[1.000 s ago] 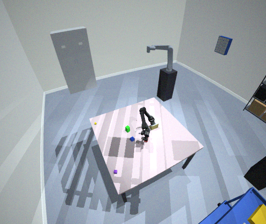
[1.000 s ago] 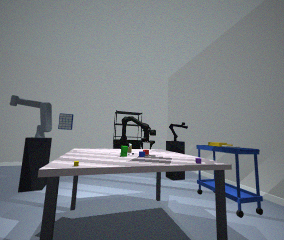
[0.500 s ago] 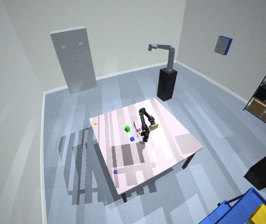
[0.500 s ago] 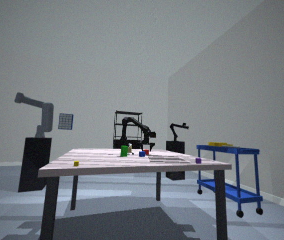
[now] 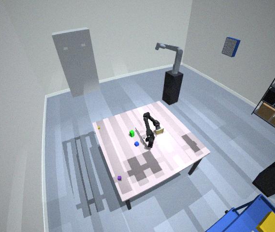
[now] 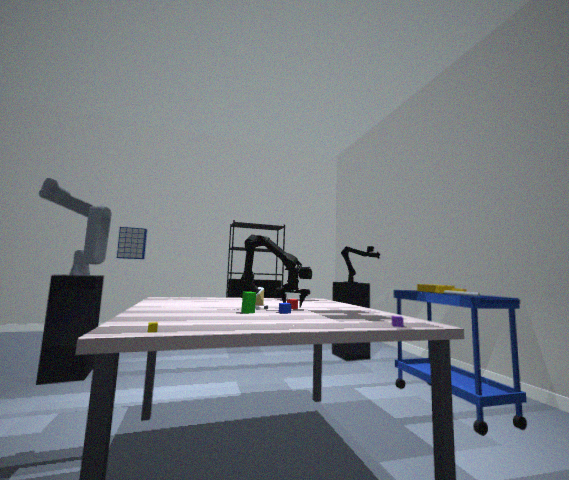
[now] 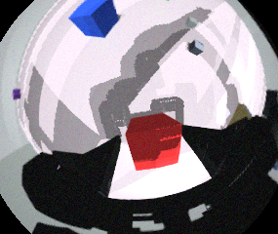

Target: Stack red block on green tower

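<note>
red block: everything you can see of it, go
The red block is a small plain cube, matte and evenly coloured, with no markings. It sits flat and upright on the table, not stacked on anything. The open gripper hangs right over it, fingers at either side; no contact shows. In the exterior view it is just behind the blue block, right of the green tower. In the top view the arm hides it.

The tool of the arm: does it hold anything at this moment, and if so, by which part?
Nothing is held. The tool is open, and the red block sits on the table between its fingers, not gripped.
</note>
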`<state>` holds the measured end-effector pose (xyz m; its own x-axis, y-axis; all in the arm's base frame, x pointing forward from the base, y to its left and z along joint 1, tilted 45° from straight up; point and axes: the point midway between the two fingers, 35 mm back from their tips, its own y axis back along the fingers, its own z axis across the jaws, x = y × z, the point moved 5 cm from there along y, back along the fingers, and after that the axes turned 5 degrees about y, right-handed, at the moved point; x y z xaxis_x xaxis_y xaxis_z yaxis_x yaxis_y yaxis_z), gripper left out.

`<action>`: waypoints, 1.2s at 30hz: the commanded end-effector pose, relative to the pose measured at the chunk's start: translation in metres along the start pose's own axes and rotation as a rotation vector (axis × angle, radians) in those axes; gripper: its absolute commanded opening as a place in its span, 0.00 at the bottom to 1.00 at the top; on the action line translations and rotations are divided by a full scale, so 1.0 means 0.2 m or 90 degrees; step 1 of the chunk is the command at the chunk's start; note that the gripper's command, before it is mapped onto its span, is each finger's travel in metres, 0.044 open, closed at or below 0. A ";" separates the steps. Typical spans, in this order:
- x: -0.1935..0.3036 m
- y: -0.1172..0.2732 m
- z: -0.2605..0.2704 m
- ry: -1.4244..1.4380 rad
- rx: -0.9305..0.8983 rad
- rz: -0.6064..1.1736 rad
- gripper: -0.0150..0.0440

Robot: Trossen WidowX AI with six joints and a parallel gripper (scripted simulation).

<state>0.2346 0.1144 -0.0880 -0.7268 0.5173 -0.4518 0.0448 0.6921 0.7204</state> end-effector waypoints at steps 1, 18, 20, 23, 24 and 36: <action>0.00 0.00 0.00 0.003 0.000 -0.003 1.00; 0.00 0.00 0.00 0.003 0.000 -0.003 0.62; 0.00 0.00 0.00 0.003 0.000 -0.003 0.60; 0.00 0.00 0.00 0.003 0.000 -0.003 0.56; 0.00 0.00 0.00 0.003 0.000 -0.003 0.55; 0.00 0.26 0.00 0.003 -0.001 -0.001 0.25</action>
<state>0.2352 0.1390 -0.0619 -0.7348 0.5082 -0.4493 0.0473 0.6992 0.7134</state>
